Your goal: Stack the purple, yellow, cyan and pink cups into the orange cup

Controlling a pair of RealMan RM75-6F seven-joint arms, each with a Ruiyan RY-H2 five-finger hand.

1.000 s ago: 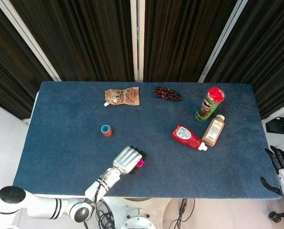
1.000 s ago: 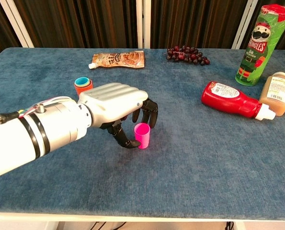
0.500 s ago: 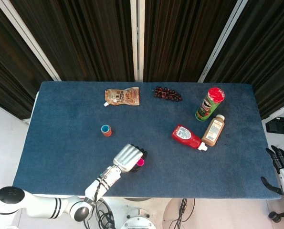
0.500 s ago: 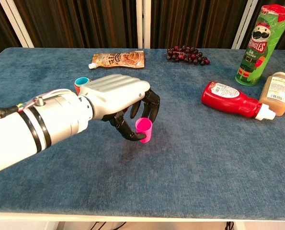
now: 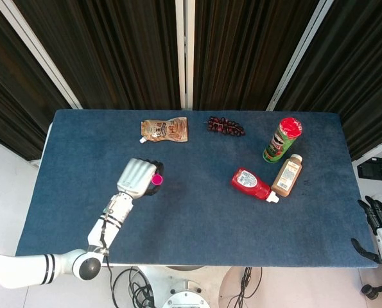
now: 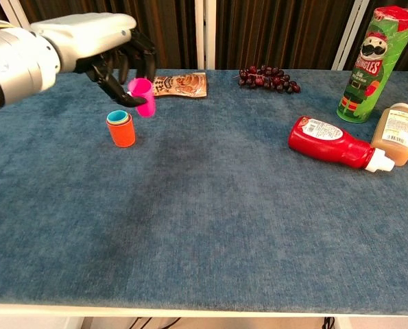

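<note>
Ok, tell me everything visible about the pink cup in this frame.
The pink cup is a small, plain, bright magenta tumbler that looks like smooth plastic, open end up, roughly upright. The left hand holds it off the table, dark fingers wrapped around its side. In the chest view it hangs just right of and above the orange cup, which already shows a cyan rim inside. It is not yet in the stack.

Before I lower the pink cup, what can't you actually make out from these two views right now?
- Orange cup stack: head view, hidden under the left hand. In the chest view only the cyan and yellow rims show; the purple cup cannot be confirmed.
- Pink cup: chest view, the fingers cover part of it.
- Right hand: head view, cut off at the right edge; open or shut is unclear. It is absent from the chest view.
</note>
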